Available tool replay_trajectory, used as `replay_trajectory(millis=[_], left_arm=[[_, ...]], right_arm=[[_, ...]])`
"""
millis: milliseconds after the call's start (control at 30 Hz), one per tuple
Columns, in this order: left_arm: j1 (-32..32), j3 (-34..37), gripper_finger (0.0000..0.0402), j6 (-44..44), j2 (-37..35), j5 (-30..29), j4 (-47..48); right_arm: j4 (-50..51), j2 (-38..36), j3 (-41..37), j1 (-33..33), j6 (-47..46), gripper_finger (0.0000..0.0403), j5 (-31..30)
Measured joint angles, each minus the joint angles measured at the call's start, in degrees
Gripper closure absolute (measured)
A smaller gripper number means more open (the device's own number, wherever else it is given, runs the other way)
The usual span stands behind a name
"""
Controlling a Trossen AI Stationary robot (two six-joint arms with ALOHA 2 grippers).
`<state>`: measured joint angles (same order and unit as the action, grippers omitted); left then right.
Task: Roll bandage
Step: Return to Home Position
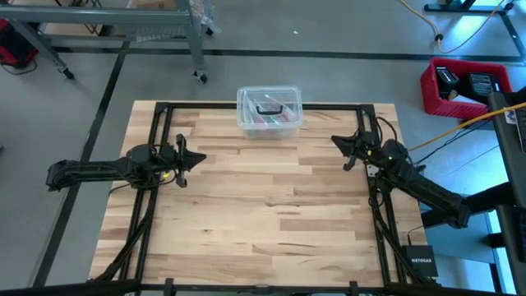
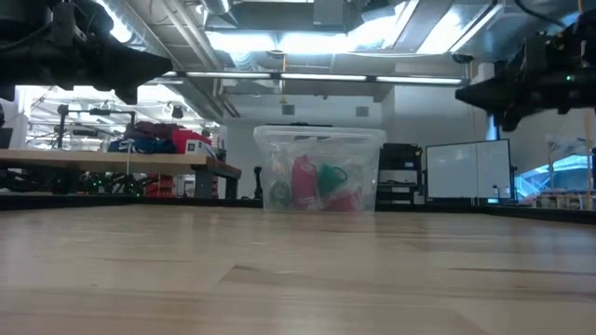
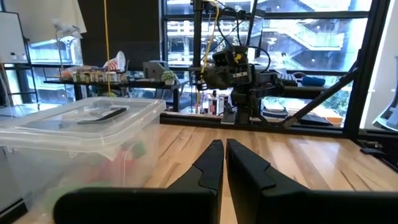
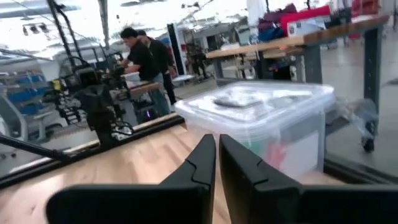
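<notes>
A clear plastic tub (image 1: 269,111) with a lid stands at the table's far edge, in the middle. Inside it, the low view shows a teal-green wad, the bandage (image 2: 332,177), beside pink-red items (image 2: 303,181). My left gripper (image 1: 197,159) hovers above the table's left side, shut and empty; its shut fingertips show in the left wrist view (image 3: 222,146). My right gripper (image 1: 337,141) hovers above the table's right side, shut and empty; it shows in the right wrist view (image 4: 217,140).
The tub shows in the left wrist view (image 3: 74,149) and the right wrist view (image 4: 261,124). Bare wooden table (image 1: 263,214) lies between and in front of the arms. A red crate (image 1: 460,86) sits off the table at the far right. People (image 4: 140,59) stand beyond the table.
</notes>
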<state>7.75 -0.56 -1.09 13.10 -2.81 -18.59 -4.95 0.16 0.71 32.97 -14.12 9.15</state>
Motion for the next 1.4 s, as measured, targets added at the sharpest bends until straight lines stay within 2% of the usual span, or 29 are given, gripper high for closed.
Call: replay_trajectory(millis=[133, 267, 400, 733, 1400], left_arm=[[0.0, 0.0, 0.0389, 1.27, -0.02, -0.3, 0.02], [0.09, 0.0, 0.0389, 2.3, -0.02, -1.86, 0.09], [0.18, 0.0, 0.0389, 2.3, -0.47, -1.97, 1.84], [0.13, 0.02, 0.0389, 2.44, -13.15, -2.08, 12.71], [0.18, 0.02, 0.0389, 2.84, -12.28, -1.89, 17.31]], right_arm=[[0.73, -0.07, -0.02, 0.0, 1.2, 0.0377, 0.23], [2.68, -0.07, -0.09, 0.0, 2.97, 0.0377, -2.93], [2.58, -0.04, -0.13, 0.0, 5.14, 0.0377, -1.0], [2.55, -0.04, -0.17, 0.0, 5.39, 0.0377, -0.57], [2.71, 0.09, -0.24, 0.04, 5.47, 0.0377, -1.19]])
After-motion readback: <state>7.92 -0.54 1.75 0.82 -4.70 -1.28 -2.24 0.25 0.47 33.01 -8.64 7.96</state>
